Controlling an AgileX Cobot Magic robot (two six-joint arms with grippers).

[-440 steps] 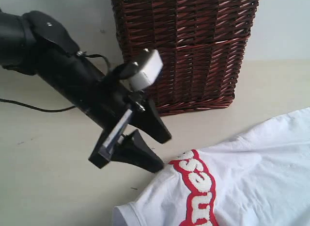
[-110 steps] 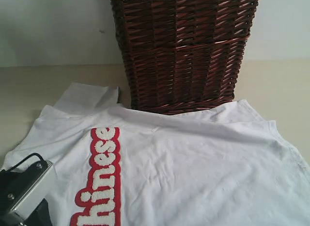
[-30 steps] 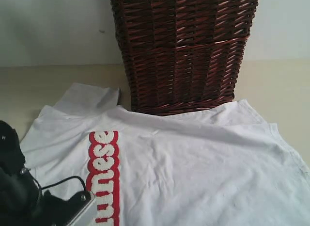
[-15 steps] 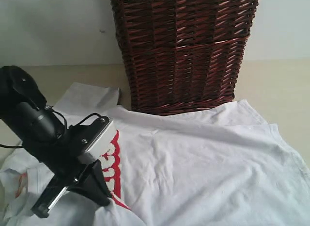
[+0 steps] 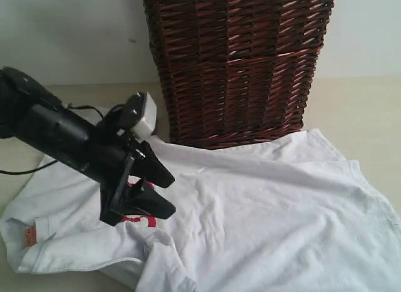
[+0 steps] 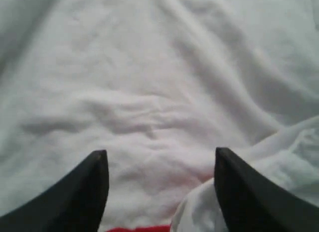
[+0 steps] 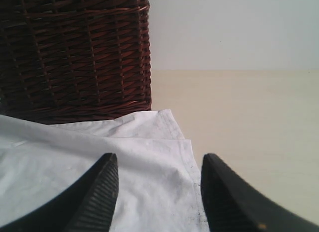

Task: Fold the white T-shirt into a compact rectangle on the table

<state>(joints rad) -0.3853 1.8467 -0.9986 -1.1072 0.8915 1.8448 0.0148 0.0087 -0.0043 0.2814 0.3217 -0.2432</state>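
The table (image 5: 357, 104) bears the white T-shirt (image 5: 269, 217), spread before the wicker basket (image 5: 238, 66). Its left side now lies folded over, and little of the red lettering (image 5: 139, 220) shows. The left gripper (image 5: 170, 195) has let go and is above the shirt, jaws apart. Only the right wrist view shows the right gripper (image 7: 158, 157), parted and empty above the shirt's edge.

The left gripper (image 5: 170, 195) has parted its fingers (image 5: 153, 168), releasing the folded-over white T-shirt (image 5: 269, 210).

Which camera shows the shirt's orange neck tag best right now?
The exterior view: the orange neck tag lies exposed on the white T-shirt at that picture's lower left. Both wrist views show shirt cloth but no tag.
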